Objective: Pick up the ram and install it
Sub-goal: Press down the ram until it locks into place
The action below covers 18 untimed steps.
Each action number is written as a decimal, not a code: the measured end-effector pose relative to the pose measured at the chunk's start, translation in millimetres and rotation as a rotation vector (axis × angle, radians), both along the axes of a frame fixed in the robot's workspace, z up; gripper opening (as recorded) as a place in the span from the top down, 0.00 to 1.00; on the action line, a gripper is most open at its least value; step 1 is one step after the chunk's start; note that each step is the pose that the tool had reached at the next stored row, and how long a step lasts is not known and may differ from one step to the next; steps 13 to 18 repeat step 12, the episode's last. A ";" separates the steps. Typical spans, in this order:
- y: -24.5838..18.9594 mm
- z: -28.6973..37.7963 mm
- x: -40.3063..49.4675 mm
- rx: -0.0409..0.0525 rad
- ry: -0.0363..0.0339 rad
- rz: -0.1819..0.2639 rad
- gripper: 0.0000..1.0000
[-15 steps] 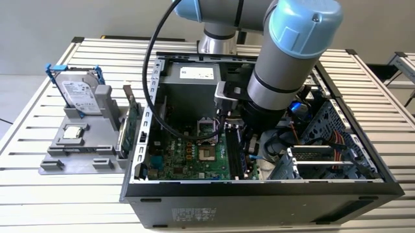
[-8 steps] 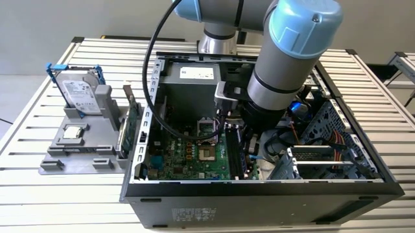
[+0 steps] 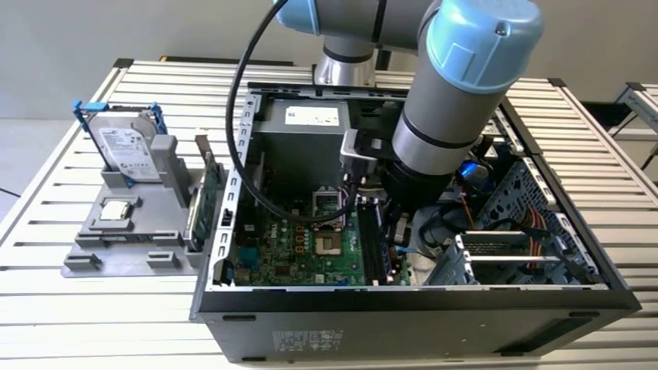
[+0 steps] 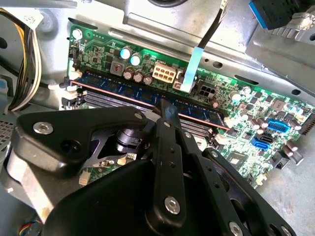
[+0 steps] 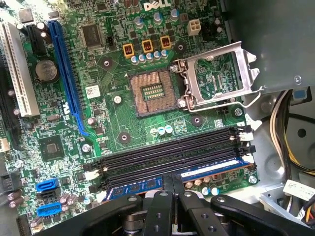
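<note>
1. The arm is seen reaching steeply downward in the exterior view.
2. The gripper is shown in both wrist views with its fingers apparently brought together, black linkages folded inward.

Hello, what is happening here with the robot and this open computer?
A robot arm reaches down into an open computer case on a slatted table. Its gripper is right at the ram, a long blue stick that already stands in the outermost memory slot on the motherboard. In both wrist views the fingertips meet at the stick's top edge, as if pressing on it. The neighbouring slots are empty. On a grey stand beside the case, a hard drive sits untouched.
</note>
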<state>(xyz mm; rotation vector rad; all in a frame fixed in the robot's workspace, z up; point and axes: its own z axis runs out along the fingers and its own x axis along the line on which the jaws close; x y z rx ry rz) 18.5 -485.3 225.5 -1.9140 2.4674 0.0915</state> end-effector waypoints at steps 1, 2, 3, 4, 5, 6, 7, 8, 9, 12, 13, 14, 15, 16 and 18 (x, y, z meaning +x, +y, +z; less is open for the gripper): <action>0.0 0.0 0.0 0.0000 0.0000 0.000 1.00; 0.0 0.0 0.0 0.0001 0.0000 0.000 1.00; 0.0 0.0 0.0 0.0000 0.0000 0.000 1.00; 0.0 0.0 0.0 0.0001 0.0000 0.000 1.00; 0.0 0.0 0.0 0.0001 0.0000 0.000 1.00; 0.0 0.0 0.0 0.0000 0.0000 0.000 1.00; 0.0 0.0 0.0 0.0001 0.0000 0.000 1.00; 0.0 0.0 0.0 0.0001 0.0000 0.000 1.00; 0.0 0.0 0.0 0.0001 0.0000 0.000 1.00; 0.0 0.0 0.0 0.0001 0.0000 0.000 1.00; 0.0 0.0 0.0 0.0001 0.0000 0.000 1.00; 0.0 0.0 0.0 0.0001 0.0000 0.000 1.00; 0.0 0.0 0.0 0.0001 0.0000 0.000 1.00; 0.0 0.0 0.0 0.0001 0.0000 0.000 1.00; 0.0 0.0 0.0 0.0001 0.0000 0.000 1.00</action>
